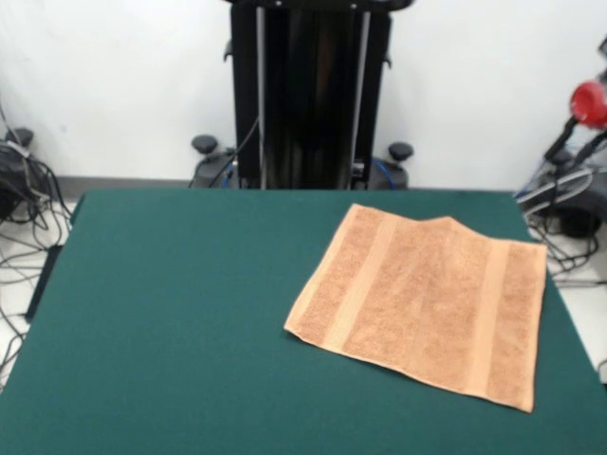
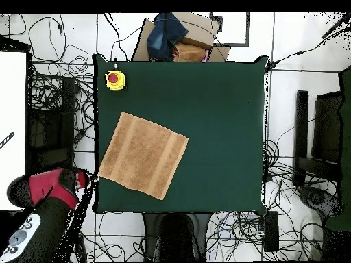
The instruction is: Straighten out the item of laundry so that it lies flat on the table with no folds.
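The item of laundry [image 1: 427,303] is a light orange-tan towel with two paler bands. It lies spread out on the right half of the dark green table [image 1: 171,313], turned at an angle. Its far edge shows a slight hump near the middle. In the overhead view the item of laundry [image 2: 144,155] lies at the left side of the table [image 2: 219,123], its left corner near the table's edge. No fold shows on it. The gripper shows in the overhead view. A red and black part of the arm [image 2: 51,186] hangs off the table's left side.
A yellow box with a red button [image 2: 115,79] stands at the table's top left corner in the overhead view. The black pedestal [image 1: 308,95] stands at the far edge. A cardboard box with blue cloth [image 2: 175,38] and cables lie off the table.
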`<state>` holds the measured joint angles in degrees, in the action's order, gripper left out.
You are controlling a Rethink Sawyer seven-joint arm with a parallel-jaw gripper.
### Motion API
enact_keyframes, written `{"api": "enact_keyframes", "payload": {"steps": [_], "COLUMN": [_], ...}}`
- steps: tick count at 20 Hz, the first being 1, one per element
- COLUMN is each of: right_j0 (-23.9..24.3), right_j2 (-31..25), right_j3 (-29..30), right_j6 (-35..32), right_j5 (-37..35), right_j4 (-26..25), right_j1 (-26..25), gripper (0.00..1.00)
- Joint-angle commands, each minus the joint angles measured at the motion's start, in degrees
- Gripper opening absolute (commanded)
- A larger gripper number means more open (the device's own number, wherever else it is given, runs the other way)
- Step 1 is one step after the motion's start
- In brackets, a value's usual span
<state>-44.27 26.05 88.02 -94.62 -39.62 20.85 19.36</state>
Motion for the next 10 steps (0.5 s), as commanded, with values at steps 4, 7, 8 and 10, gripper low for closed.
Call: {"api": "enact_keyframes", "payload": {"steps": [4, 7, 8, 10], "right_j0": [3.09, 2.93, 3.13, 3.75], "right_j2": [-7.17, -7.19, -7.51, -8.58], "right_j3": [4.82, 5.66, 5.69, 5.9], "right_j6": [-7.29, -9.05, -8.71, -7.62], "right_j5": [1.64, 3.96, 4.35, 5.64], "right_j4": [-2.37, -1.88, -2.01, -2.21], "right_j1": [2.99, 2.93, 2.98, 2.94], "gripper": [1.0, 1.0, 1.0, 1.0]}}
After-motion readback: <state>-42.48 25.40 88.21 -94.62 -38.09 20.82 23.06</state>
